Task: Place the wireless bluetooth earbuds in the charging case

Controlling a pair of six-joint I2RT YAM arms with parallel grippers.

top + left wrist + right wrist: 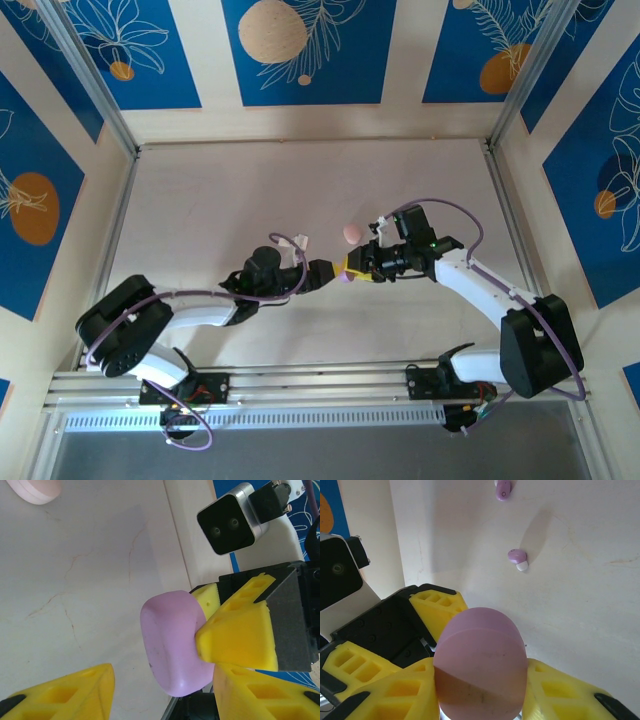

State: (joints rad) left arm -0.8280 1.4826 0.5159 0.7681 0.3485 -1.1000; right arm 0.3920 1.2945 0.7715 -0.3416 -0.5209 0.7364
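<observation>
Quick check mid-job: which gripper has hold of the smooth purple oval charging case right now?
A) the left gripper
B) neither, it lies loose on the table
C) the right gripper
C: the right gripper presses its yellow fingers against both sides of the purple oval charging case, while the left gripper has its jaws standing open.

No legible text, label, brand, number or sign was found on any surface in top, left wrist or right wrist views.
</observation>
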